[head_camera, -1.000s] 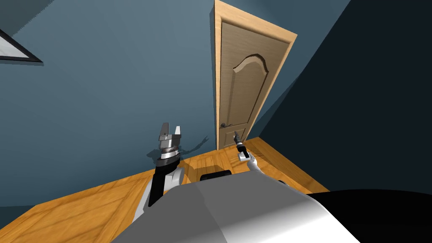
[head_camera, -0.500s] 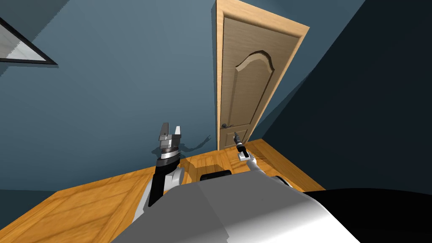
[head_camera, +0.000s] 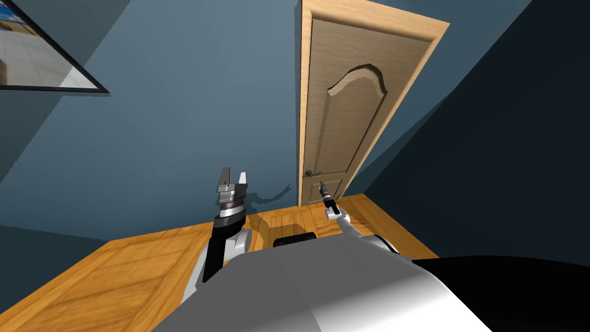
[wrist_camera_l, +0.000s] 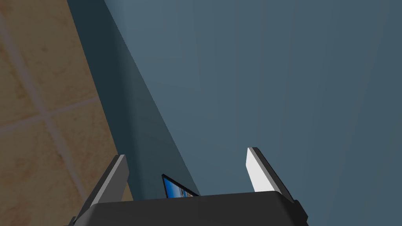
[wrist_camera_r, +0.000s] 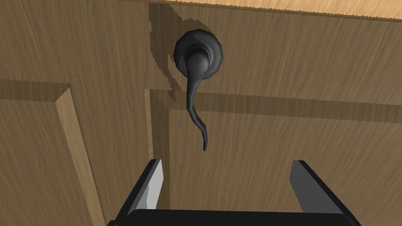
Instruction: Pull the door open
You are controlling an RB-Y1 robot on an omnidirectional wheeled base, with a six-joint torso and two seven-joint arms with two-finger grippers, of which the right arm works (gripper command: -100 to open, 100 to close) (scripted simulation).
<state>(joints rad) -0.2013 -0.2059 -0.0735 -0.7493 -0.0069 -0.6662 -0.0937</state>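
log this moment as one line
stage: pre-grasp | right gripper open, facing dark handle, not touching | door shut in its frame | left gripper open, raised, idle

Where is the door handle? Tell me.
The dark handle sits low on the door's left edge in the head view; in the right wrist view it lies just ahead of the open right gripper, untouched.

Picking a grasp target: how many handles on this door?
1. A dark lever handle near the door's left edge, just ahead of the right arm's open jaws, not yet gripped. Any handle on the far side is hidden.
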